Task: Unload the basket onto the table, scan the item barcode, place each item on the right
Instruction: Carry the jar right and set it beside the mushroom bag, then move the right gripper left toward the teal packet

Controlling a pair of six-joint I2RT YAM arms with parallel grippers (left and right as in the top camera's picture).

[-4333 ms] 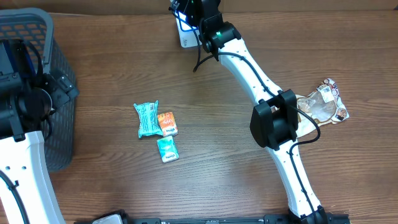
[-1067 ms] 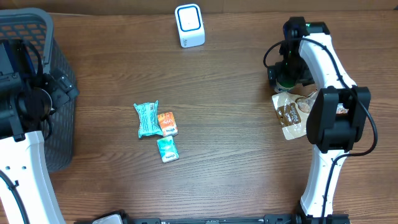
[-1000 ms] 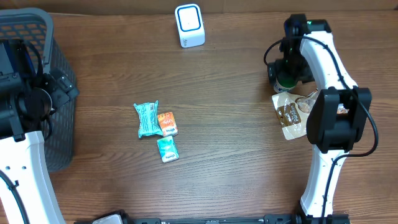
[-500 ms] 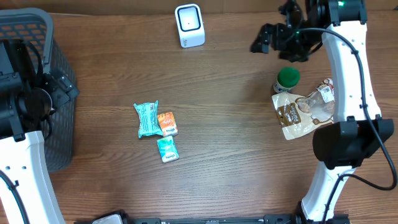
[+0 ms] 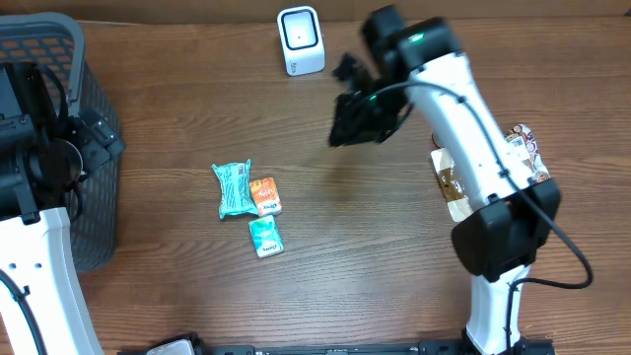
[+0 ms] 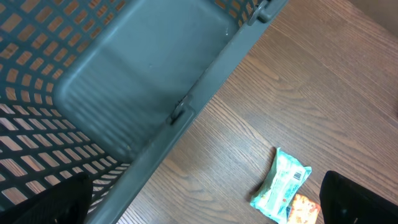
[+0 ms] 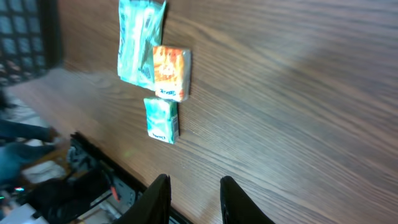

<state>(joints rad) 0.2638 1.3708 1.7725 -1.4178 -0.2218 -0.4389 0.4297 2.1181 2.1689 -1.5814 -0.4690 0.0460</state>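
Note:
Three small items lie together left of the table's middle: a teal packet (image 5: 233, 187), an orange packet (image 5: 264, 195) and a smaller teal packet (image 5: 265, 237). The right wrist view shows them too: teal packet (image 7: 140, 43), orange packet (image 7: 169, 73), small teal packet (image 7: 161, 119). The white, blue-faced scanner (image 5: 301, 39) stands at the back edge. My right gripper (image 7: 194, 196) hovers above bare wood right of the items, fingers a narrow gap apart, nothing between them. My left gripper (image 6: 208, 196) hangs wide open beside the basket, empty, with the teal packet (image 6: 283, 183) off to its right.
A dark mesh basket (image 5: 94, 138) fills the left edge, under my left arm. On the right lies a printed pouch with a brown label and a clear window, partly hidden by my right arm.
My right arm has swung from the back right, near the pouch, leftward to the middle of the table. Its jaws have narrowed. The left arm has stayed put.

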